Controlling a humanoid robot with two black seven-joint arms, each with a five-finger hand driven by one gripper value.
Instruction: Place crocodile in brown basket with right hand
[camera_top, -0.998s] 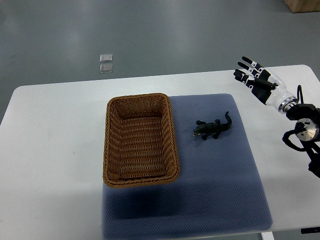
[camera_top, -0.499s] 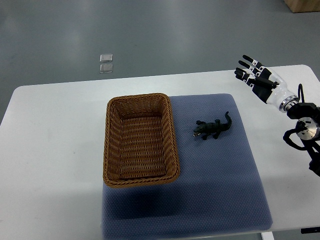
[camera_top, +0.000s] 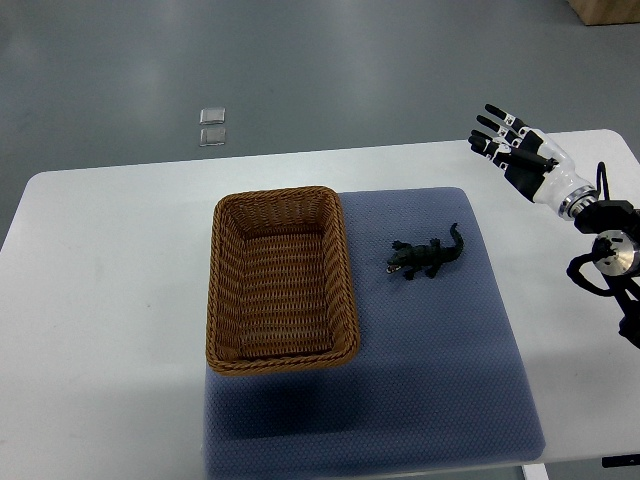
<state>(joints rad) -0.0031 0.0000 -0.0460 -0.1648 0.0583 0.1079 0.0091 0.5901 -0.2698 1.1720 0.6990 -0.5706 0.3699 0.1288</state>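
A small dark green toy crocodile (camera_top: 428, 256) lies on the blue mat (camera_top: 440, 350), just right of the brown wicker basket (camera_top: 281, 280). The basket holds nothing. My right hand (camera_top: 507, 145) hovers over the table's far right corner, well up and to the right of the crocodile, fingers spread and holding nothing. Its arm (camera_top: 600, 230) comes in from the right edge. The left arm does not show.
The white table (camera_top: 110, 300) carries the mat and basket; its far edge runs just behind my right hand. Two small clear squares (camera_top: 211, 126) lie on the grey floor beyond. A wooden box corner (camera_top: 608, 10) shows at the top right.
My right hand has barely moved. The crocodile and basket have not moved.
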